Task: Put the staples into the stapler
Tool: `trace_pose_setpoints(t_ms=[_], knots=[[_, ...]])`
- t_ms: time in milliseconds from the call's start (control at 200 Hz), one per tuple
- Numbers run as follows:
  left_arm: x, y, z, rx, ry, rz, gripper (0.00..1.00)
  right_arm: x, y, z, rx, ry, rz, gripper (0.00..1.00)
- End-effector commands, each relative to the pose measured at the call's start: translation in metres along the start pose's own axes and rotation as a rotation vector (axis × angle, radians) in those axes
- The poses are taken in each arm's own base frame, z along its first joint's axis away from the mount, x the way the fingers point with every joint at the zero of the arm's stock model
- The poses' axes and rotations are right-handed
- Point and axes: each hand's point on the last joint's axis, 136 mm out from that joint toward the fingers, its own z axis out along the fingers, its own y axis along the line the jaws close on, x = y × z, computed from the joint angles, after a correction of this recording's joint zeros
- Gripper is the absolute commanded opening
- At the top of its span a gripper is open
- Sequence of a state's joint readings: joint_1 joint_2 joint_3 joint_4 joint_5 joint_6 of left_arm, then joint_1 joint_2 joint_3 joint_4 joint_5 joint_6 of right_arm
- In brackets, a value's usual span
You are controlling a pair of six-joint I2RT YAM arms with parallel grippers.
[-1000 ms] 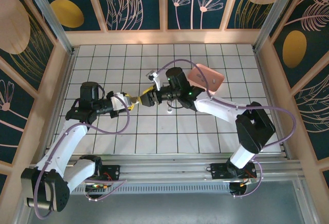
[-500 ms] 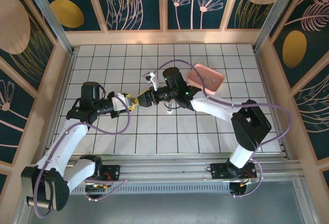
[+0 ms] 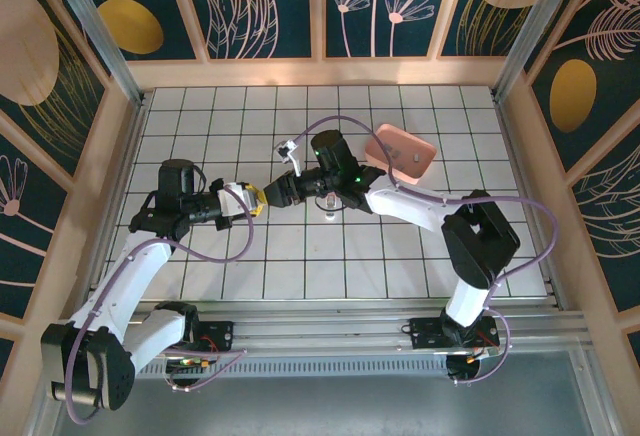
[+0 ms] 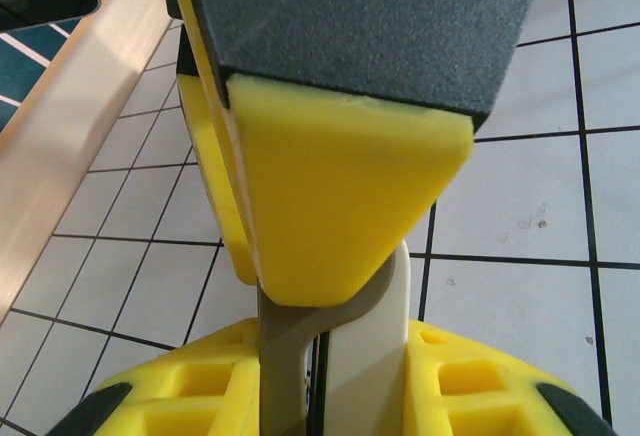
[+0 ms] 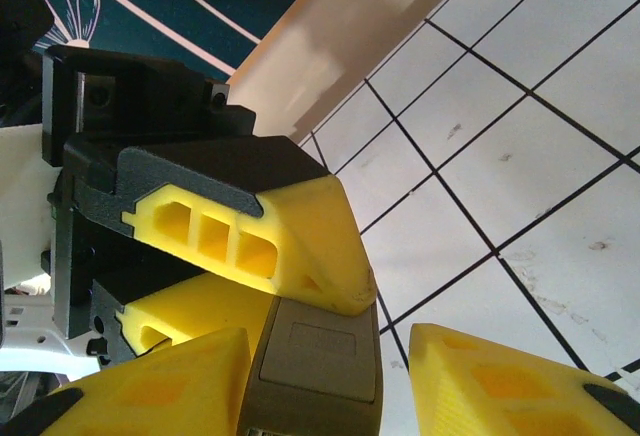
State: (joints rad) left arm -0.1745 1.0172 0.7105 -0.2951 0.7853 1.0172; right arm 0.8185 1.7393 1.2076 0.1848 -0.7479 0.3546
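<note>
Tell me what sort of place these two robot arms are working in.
Probably a purpose-built robot test cell: a white tiled floor with a black grid, wood-framed walls of teal leaf-pattern panels closing it in, and a metal rail carrying both arm bases.

Top external sits high behind the arm bases (image 3: 190, 338), looking steeply down from far off at the whole tiled floor (image 3: 300, 256). Left wrist rides the left gripper (image 4: 335, 381), aimed along it, very close, at the right gripper (image 3: 274, 193). Right wrist faces back the opposite way, equally close. All three share the stapler (image 5: 315, 356) held in the air between the grippers.
</note>
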Motion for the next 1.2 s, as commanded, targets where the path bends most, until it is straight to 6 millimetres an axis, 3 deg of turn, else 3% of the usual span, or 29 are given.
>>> trace_pose_setpoints(t_ms=[0,105,190,355,511,611,726,951,1196], knots=[[-0.012,-0.001,-0.001,0.005,-0.055,0.033,0.01,-0.007,0.007,0.004,-0.04,-0.005,-0.009,0.45],[-0.013,0.001,-0.001,-0.005,-0.054,0.022,0.02,-0.007,0.008,0.004,-0.049,0.0,-0.009,0.42],[-0.016,0.006,-0.002,-0.028,-0.062,-0.014,0.08,-0.006,0.01,0.004,-0.054,0.002,-0.017,0.29],[-0.029,0.02,-0.006,-0.073,-0.104,-0.125,0.42,-0.01,0.012,-0.011,-0.003,-0.048,-0.13,0.16],[-0.043,0.016,-0.008,-0.048,-0.193,-0.216,0.53,-0.013,0.023,-0.048,0.024,-0.182,-0.344,0.09],[-0.049,0.006,-0.007,0.014,-0.257,-0.251,0.72,-0.014,0.024,-0.07,0.048,-0.251,-0.433,0.07],[-0.058,-0.005,-0.007,0.095,-0.342,-0.29,0.71,-0.011,0.03,-0.087,0.025,-0.295,-0.549,0.05],[-0.067,-0.014,-0.003,0.212,-0.414,-0.366,0.64,0.002,0.064,-0.114,-0.082,-0.447,-0.831,0.0],[-0.071,-0.024,0.001,0.302,-0.438,-0.387,0.61,0.004,0.075,-0.115,-0.159,-0.49,-0.88,0.0]])
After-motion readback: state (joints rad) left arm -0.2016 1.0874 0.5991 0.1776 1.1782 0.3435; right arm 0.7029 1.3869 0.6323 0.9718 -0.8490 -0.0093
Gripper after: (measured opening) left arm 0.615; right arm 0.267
